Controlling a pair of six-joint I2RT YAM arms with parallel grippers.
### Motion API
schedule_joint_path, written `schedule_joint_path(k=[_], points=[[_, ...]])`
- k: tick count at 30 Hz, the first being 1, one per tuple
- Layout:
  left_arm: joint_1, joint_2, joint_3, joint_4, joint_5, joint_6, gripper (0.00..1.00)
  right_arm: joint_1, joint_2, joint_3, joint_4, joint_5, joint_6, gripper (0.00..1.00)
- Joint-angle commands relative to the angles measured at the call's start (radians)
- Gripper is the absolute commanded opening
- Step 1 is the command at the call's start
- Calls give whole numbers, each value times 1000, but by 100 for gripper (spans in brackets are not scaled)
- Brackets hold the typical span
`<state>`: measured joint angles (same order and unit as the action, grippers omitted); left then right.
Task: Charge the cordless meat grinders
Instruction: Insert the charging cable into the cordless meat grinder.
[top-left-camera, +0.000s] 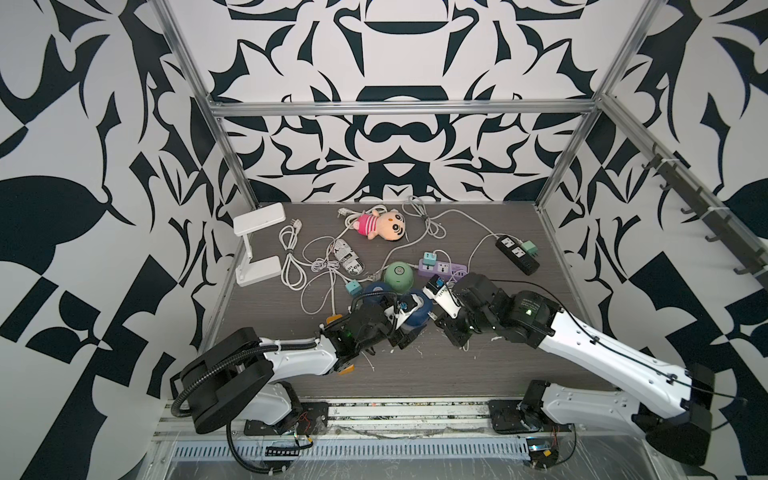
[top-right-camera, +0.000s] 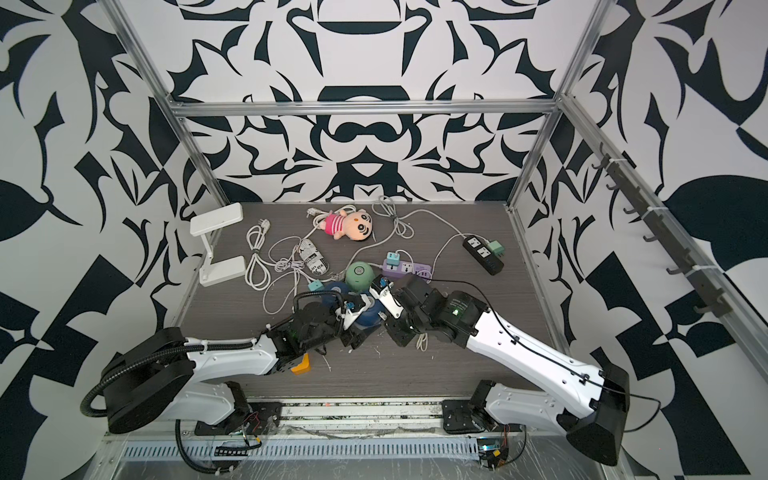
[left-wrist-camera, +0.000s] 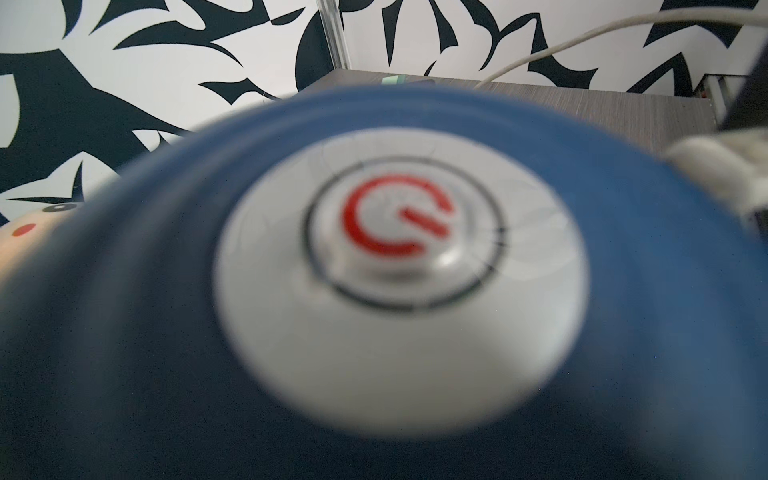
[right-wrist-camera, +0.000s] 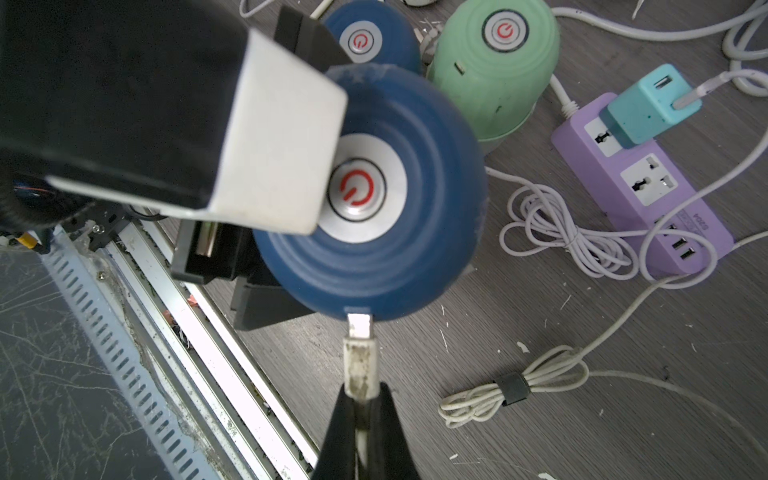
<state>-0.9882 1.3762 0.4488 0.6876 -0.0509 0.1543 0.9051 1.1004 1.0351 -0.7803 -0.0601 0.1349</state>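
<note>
My left gripper (top-left-camera: 410, 323) is shut on a dark blue cordless meat grinder (top-left-camera: 419, 311) (right-wrist-camera: 415, 199), tilted just above the table, with black fingers (right-wrist-camera: 203, 253) on either side of it. Its silver top button fills the left wrist view (left-wrist-camera: 399, 266), hiding the jaws there. My right gripper (right-wrist-camera: 360, 390) is shut on a white charging cable plug (right-wrist-camera: 360, 357). The plug's metal tip meets a slot in that grinder's side. A second dark blue grinder (right-wrist-camera: 370, 37) (top-left-camera: 376, 291) and a mint green grinder (right-wrist-camera: 494, 75) (top-left-camera: 398, 274) stand upright just behind.
A purple power strip (right-wrist-camera: 640, 187) carries a teal adapter (right-wrist-camera: 644, 104) with a cable in it. A black power strip (top-left-camera: 517, 253), plush doll (top-left-camera: 382, 224), white lamp (top-left-camera: 257, 245), loose teal adapter (top-left-camera: 353, 286) and coiled white cables (right-wrist-camera: 515, 390) lie around. An orange strip (top-right-camera: 301, 365) shows under the left arm.
</note>
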Motion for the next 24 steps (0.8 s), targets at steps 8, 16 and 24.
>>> schedule_joint_path(k=[8, 16, 24], points=[[0, -38, 26, -8, 44, 13, 55, 3, 11, 46, 55, 6, 4, 0], [-11, -33, 37, -34, 51, 24, 53, 4, 47, 59, 100, -25, 12, 0], [-50, -31, 45, -64, 39, 54, 51, 2, 77, 80, 151, -43, 2, 0]])
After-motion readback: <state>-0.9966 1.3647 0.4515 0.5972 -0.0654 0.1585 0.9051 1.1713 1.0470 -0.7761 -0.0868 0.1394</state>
